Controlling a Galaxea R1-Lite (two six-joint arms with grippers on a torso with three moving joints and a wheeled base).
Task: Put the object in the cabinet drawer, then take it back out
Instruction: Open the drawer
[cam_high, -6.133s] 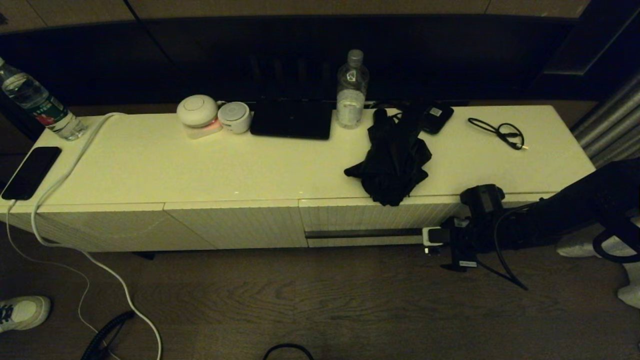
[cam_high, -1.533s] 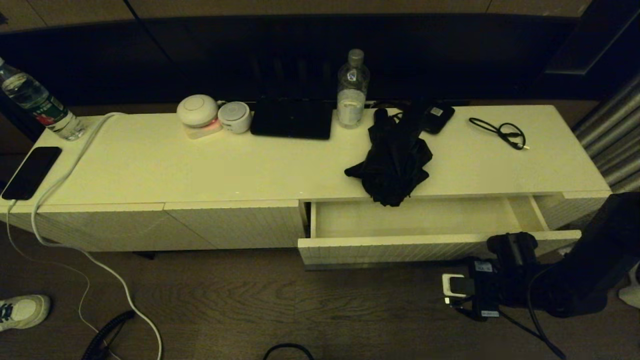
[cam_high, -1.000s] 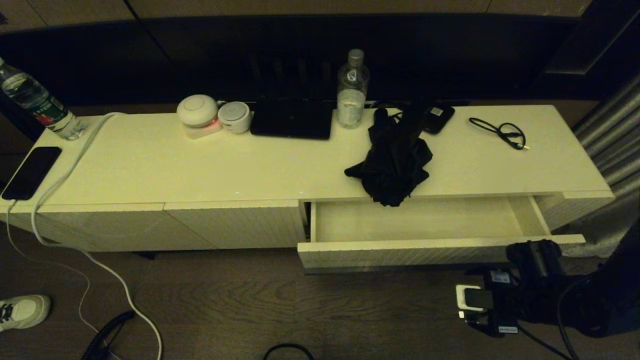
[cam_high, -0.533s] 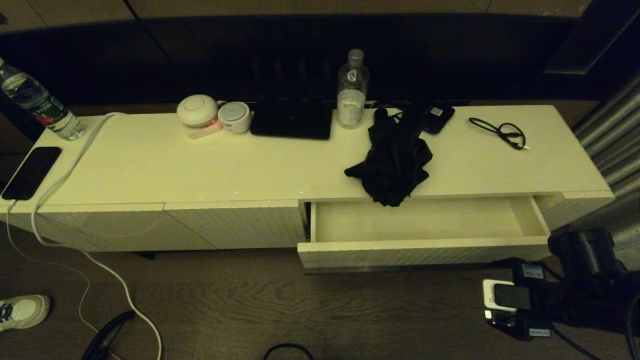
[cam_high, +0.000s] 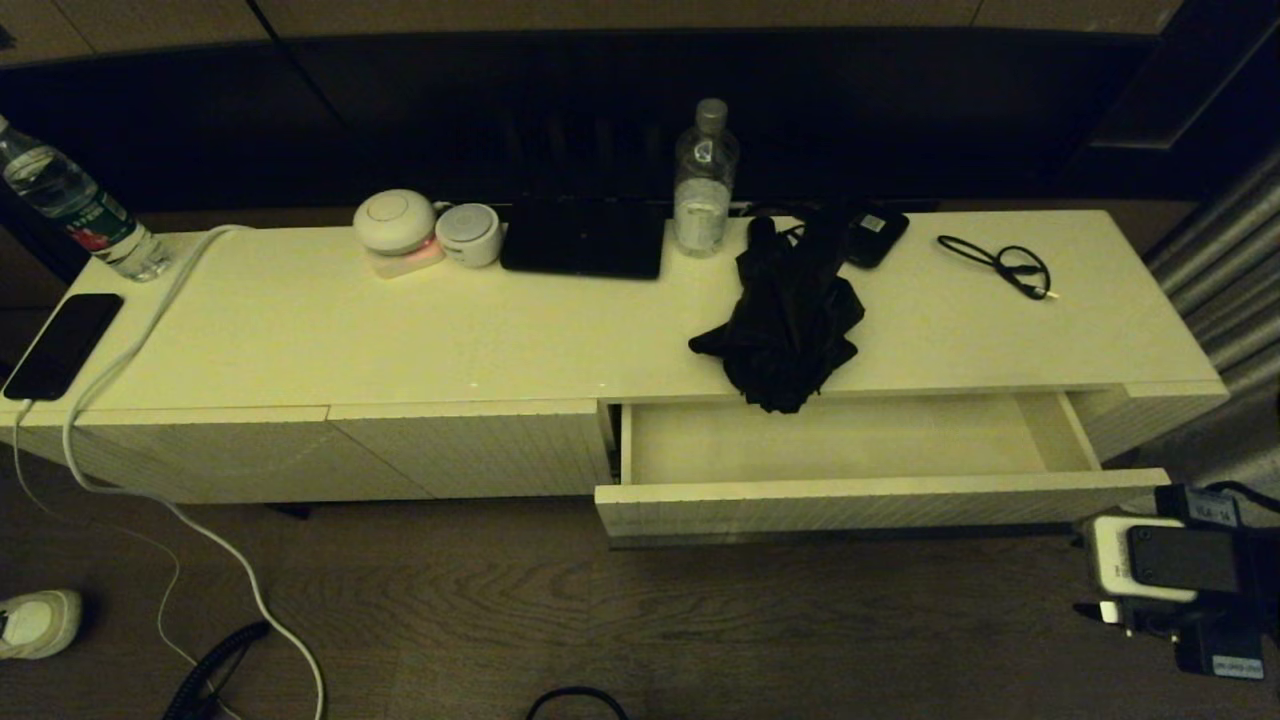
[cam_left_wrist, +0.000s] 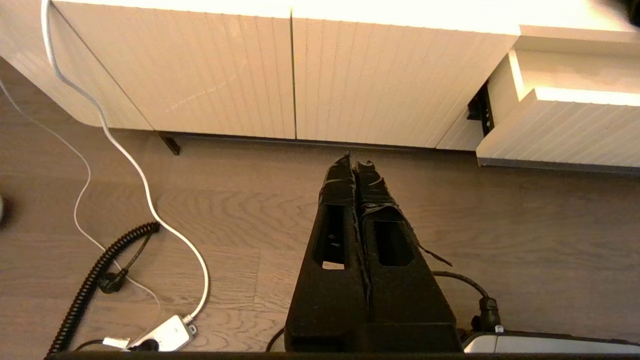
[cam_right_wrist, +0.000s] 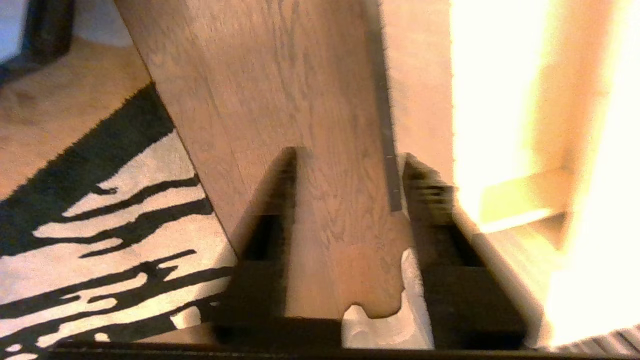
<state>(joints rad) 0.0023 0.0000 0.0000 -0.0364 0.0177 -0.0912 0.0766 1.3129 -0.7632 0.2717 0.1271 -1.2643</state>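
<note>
though the right gripper (cam_right_wrist: 345, 190) sits low at the right edge of the head view, cut off by the frame, only its wrist block shows there; the right wrist view shows its two dark fingers (cam_right_wrist: 272, 210) standing apart with wood floor (cam_high: 640, 620) between them and a black-and-white rug (cam_right_wrist: 100, 225) off to the left, holding nothing. much of that view is washed out by glare on the cabinet side.

the umbrella (cam_high: 785, 320) lies on the bench (cam_high: 400, 330), its long axis running from the back towards the front edge, handle end to the rear near a small black device (cam_high: 873, 235), bunched fabric end just overhanging the front lip above the drawer (cam_high: 850, 500). its wrist loop is hard to make out against the dark.

the drawer is pulled out, its pale interior bare; its dark handle strip shows along the lower edge of its front.

the left gripper (cam_left_wrist: 356, 165) hangs over the floor in front of the closed ribbed panels (cam_left_wrist: 250, 75), fingers pressed together, empty. it does not show in the head view.

a water bottle (cam_high: 705, 180) stands behind the umbrella and a thin black cable (cam_high: 1000, 262) lies further right.
</note>
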